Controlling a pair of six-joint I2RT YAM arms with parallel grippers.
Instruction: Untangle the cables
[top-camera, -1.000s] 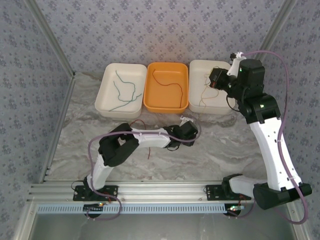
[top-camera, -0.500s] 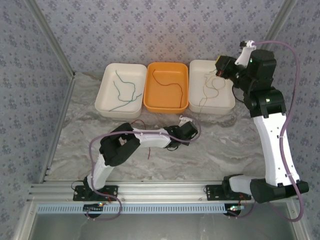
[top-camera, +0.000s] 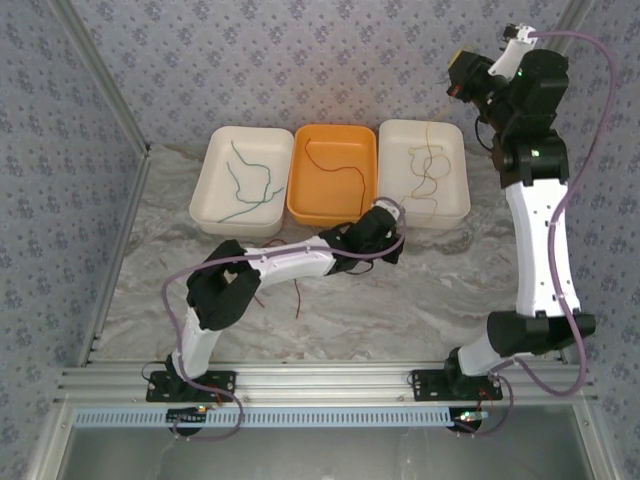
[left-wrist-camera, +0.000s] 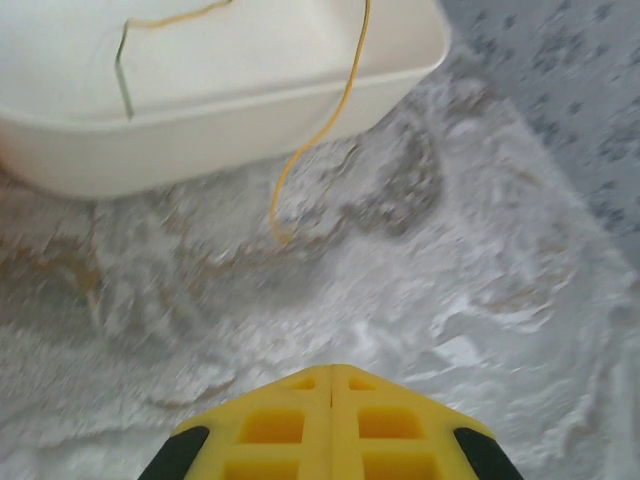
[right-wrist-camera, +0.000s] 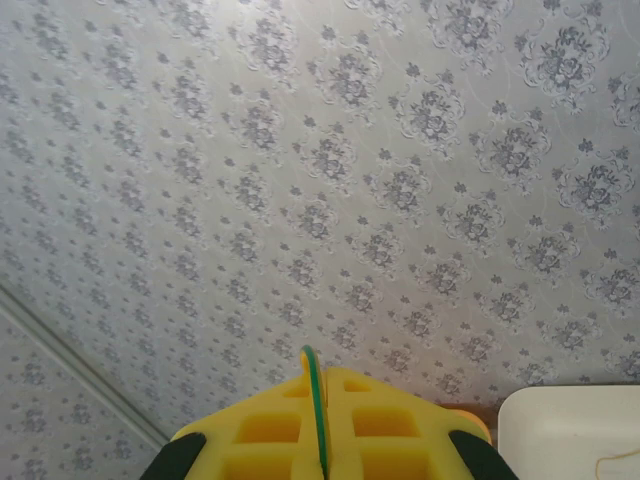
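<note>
Right wrist | right end effector (right-wrist-camera: 320, 382) pinches thin green wire (right-wrist-camera: 316, 405) | left end effector (left-wrist-camera: 331, 376) clenched

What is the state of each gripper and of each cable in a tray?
Left gripper: shut, nothing visible in it.
Right gripper: raised, shut on thin green wire.
Yellow cable: hanging over white tray rim onto the table.
Green cable: loose in left tray.
Red cable: loose in orange tray.

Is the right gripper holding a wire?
Yes, a green wire sits pinched in the shut right gripper, seen in the right wrist view.
</note>
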